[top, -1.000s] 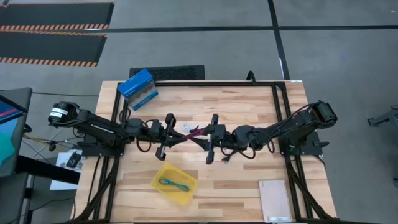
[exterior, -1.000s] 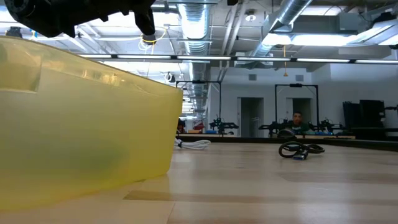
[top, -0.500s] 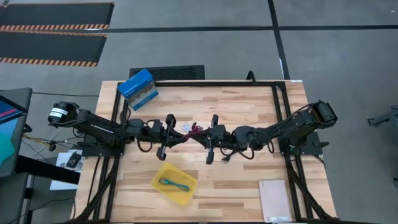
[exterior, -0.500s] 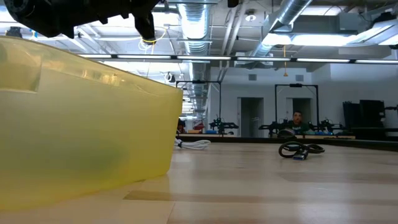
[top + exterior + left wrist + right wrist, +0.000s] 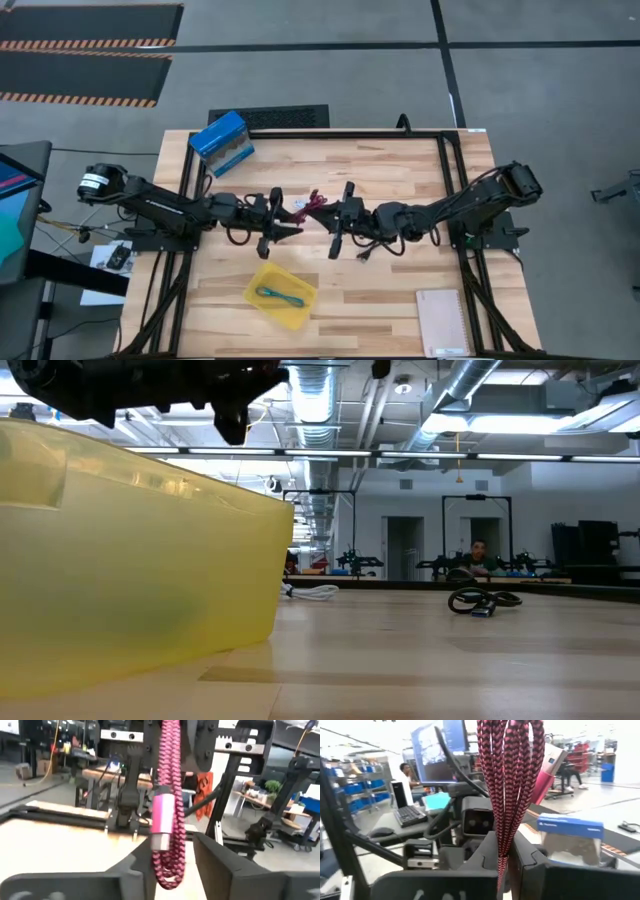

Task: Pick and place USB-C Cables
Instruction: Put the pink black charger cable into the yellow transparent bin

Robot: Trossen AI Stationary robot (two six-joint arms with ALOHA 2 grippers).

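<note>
The magenta-red cable (image 5: 314, 203) is held in the air between my two arms over the middle of the table. My right gripper (image 5: 322, 216) is shut on it. My left gripper (image 5: 292, 229) is open, with its fingers on either side of the cable's looped end (image 5: 170, 870). I cannot tell if they touch it. The white-blue cable (image 5: 297, 205) and the black cable (image 5: 365, 255) lie on the table. The teal-green cable (image 5: 278, 295) lies in the yellow tray (image 5: 262, 272). My right gripper pinches the magenta-red cable bundle between its two fingers at one end of the bundle (image 5: 501, 851). It comes at it level, from the table's right. Several braided strands (image 5: 510, 775) run out from the pinch, and the cable is lifted clear of the table.
A blue box (image 5: 221, 143) sits at the far left corner. A pale notebook (image 5: 442, 322) lies at the near right corner. In the low view the yellow tray wall (image 5: 120, 560) fills the left, with the white-blue cable (image 5: 315, 592) and black cable (image 5: 483, 601) behind it.
My left gripper has moved down a little, still beside my right gripper and the hanging cable. My right gripper has tipped a little, and the magenta-red cable now sits slightly nearer the far edge.
</note>
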